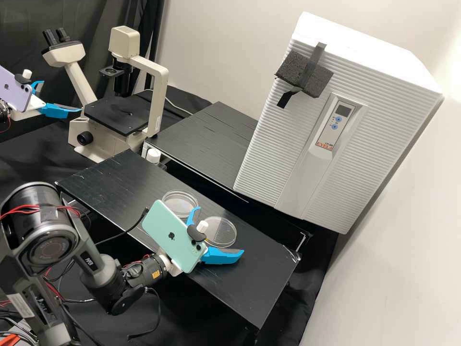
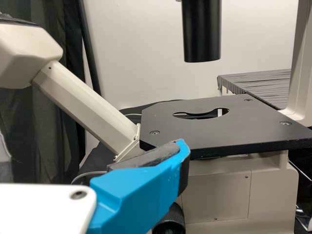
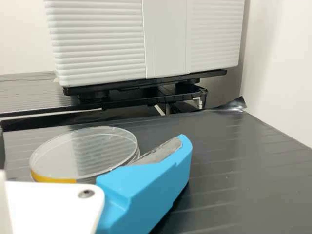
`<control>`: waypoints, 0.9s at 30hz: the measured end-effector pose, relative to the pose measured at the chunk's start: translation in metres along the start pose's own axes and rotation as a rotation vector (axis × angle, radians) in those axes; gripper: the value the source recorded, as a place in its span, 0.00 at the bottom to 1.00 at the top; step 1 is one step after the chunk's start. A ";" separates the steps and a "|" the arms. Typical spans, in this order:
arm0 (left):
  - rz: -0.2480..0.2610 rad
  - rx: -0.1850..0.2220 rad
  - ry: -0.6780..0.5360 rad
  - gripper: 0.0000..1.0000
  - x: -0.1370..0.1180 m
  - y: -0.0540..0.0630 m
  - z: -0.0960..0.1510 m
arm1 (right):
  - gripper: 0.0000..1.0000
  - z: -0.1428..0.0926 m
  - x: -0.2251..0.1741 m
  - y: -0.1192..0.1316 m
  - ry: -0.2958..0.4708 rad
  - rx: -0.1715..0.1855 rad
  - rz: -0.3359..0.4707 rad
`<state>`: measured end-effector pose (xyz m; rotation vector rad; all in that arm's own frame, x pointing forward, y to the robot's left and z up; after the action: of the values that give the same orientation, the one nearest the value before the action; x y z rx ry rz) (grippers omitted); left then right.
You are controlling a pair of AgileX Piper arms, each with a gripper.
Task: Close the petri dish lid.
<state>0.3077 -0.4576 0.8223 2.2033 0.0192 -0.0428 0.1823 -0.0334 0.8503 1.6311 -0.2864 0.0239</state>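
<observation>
My right gripper (image 1: 221, 229) is low over the front black table in the high view, open, with its fingers at either side of a clear round petri dish piece (image 1: 224, 235). Another clear petri dish piece (image 1: 178, 206) lies just beyond it. The right wrist view shows my right gripper (image 3: 92, 141) beside the clear piece (image 3: 85, 153), which has a yellow mark on its rim; whether a lid sits on it I cannot tell. Far off at the left, my left gripper (image 1: 61, 96) stands open and empty near the microscope; the left wrist view shows one finger of the left gripper (image 2: 92, 146).
A beige microscope (image 1: 156, 103) with a black stage (image 2: 229, 126) stands at the back left. Behind the front table (image 1: 110, 185) is a second black table (image 1: 206, 139) bearing a large white ribbed incubator (image 1: 269, 158). A white-capped bottle (image 1: 153, 155) stands between the tables.
</observation>
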 end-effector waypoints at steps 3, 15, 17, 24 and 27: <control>0.000 0.000 0.000 1.00 0.000 0.000 0.000 | 1.00 0.001 -0.001 0.001 0.000 -0.009 -0.003; 0.000 0.000 0.000 1.00 0.000 0.000 0.000 | 1.00 0.006 -0.006 0.002 -0.009 -0.019 0.004; 0.000 0.000 0.000 1.00 0.000 0.000 0.000 | 1.00 0.006 -0.006 0.002 -0.008 -0.023 0.001; 0.000 0.000 0.000 1.00 0.000 0.000 0.000 | 1.00 0.005 -0.012 0.002 -0.006 -0.035 0.001; 0.000 0.000 0.000 1.00 0.000 0.000 0.000 | 1.00 0.004 -0.014 0.002 0.000 -0.037 0.006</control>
<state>0.3077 -0.4576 0.8223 2.2033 0.0192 -0.0428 0.1679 -0.0352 0.8495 1.5934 -0.2904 0.0229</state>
